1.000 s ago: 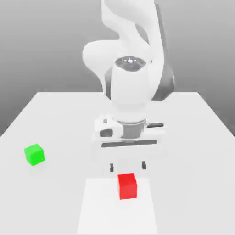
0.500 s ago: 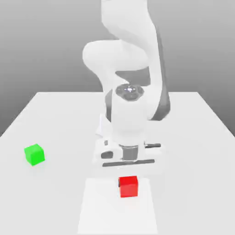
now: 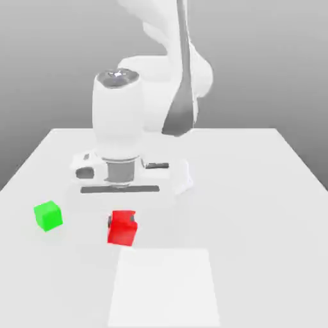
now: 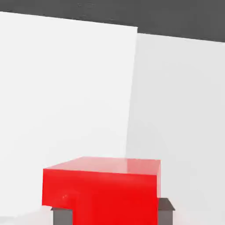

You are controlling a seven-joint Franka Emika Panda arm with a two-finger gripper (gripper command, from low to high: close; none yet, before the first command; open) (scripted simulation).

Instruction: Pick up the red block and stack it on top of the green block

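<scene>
The red block [image 3: 122, 230] is a small bright cube pinched between the dark fingers of my gripper [image 3: 122, 223], which is shut on it. It hangs just under the white hand, to the exterior view's right of the green block [image 3: 48, 215] and about a block's width or two away. The green block rests alone on the white table [image 3: 256, 192]. In the hand view the red block [image 4: 101, 189] sits close up, and a grey fingertip [image 4: 61, 215] shows at each lower corner of it.
A paler square patch [image 3: 163, 288] marks the table near its front edge, to the right of the held block. The arm's bulky white links [image 3: 118, 122] rise over the middle of the table behind the gripper.
The gripper came down over the red block on the pale patch and shut on it. It has since carried the block to the exterior view's left, towards the green block.
</scene>
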